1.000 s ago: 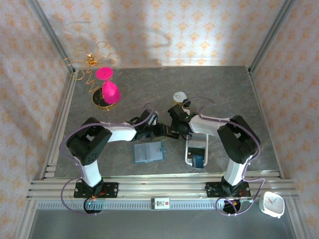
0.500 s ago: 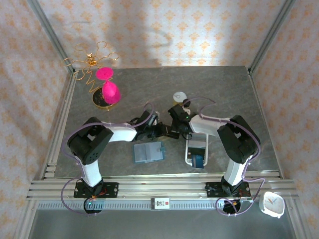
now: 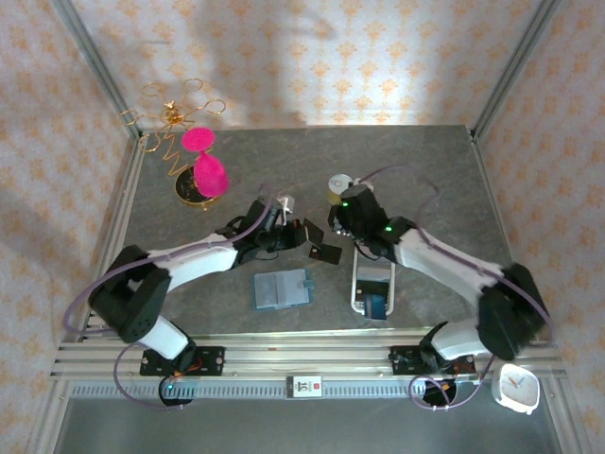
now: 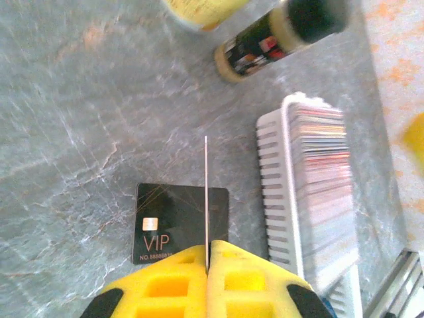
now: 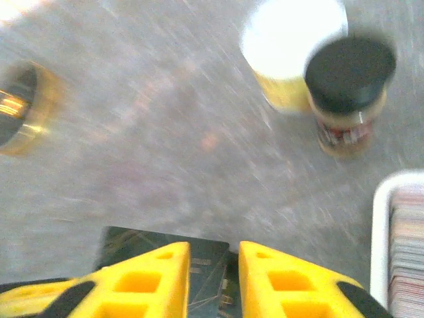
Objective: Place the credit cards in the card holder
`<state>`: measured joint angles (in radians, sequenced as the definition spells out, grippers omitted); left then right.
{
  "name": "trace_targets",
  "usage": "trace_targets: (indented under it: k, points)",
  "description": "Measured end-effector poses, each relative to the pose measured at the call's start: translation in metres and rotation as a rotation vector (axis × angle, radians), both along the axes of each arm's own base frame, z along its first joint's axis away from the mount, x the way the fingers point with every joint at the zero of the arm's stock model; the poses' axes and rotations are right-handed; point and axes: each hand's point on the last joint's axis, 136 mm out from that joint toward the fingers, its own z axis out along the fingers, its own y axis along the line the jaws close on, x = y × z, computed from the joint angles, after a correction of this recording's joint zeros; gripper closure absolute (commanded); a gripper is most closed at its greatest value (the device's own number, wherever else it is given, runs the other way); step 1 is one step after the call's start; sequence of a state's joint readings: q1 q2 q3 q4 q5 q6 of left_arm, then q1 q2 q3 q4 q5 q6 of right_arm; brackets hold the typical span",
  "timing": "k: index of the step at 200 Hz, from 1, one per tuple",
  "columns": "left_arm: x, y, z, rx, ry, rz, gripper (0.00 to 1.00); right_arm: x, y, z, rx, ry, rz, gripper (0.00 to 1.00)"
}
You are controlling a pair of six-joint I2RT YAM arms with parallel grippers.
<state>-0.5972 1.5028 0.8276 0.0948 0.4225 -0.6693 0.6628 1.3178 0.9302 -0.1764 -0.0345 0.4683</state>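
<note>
My left gripper (image 4: 207,249) is shut on a thin credit card (image 4: 206,192), seen edge-on and sticking out from between the yellow fingers. Under it a black VIP card (image 4: 172,222) lies flat on the table. From above, the left gripper (image 3: 291,231) hangs over mid-table with the black card (image 3: 328,253) just to its right. My right gripper (image 5: 214,255) is open, nothing between its fingers, with a dark card (image 5: 142,244) below them. The right gripper (image 3: 340,216) sits just right of the left one. The teal card holder (image 3: 282,289) lies nearer, apart from both.
A long white slotted tray (image 3: 357,284) packed with cards lies right of the holder, also seen as the tray (image 4: 275,172). A black-capped bottle (image 5: 348,93) and a white-lidded jar (image 5: 291,46) stand beyond the right gripper. A pink ornament on a gold stand (image 3: 200,170) is far left.
The two grippers were together over the card. The left one has shut on it, and the right one has opened and risen.
</note>
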Motion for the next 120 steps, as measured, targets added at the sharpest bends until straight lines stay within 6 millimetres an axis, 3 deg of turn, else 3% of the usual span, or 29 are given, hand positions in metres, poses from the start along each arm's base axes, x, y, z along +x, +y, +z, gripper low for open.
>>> trace_targets:
  k: [22, 45, 83, 120]
  points:
    - [-0.009, 0.006, 0.04, 0.019, -0.138, -0.072, 1.0, -0.015, -0.005, 0.071, 0.049, -0.224, 0.095, 0.55]
    - [-0.024, 0.012, 0.073, 0.052, -0.277, -0.154, 1.0, -0.045, -0.002, 0.112, 0.021, -0.409, 0.291, 0.47]
    - [-0.069, 0.019, 0.129, 0.1, -0.592, -0.317, 1.0, -0.111, 0.012, 0.125, -0.093, -0.639, 0.711, 0.34]
    - [-0.119, 0.028, 0.165, 0.131, -0.918, -0.474, 1.0, -0.137, 0.023, 0.116, -0.197, -0.693, 0.958, 0.36]
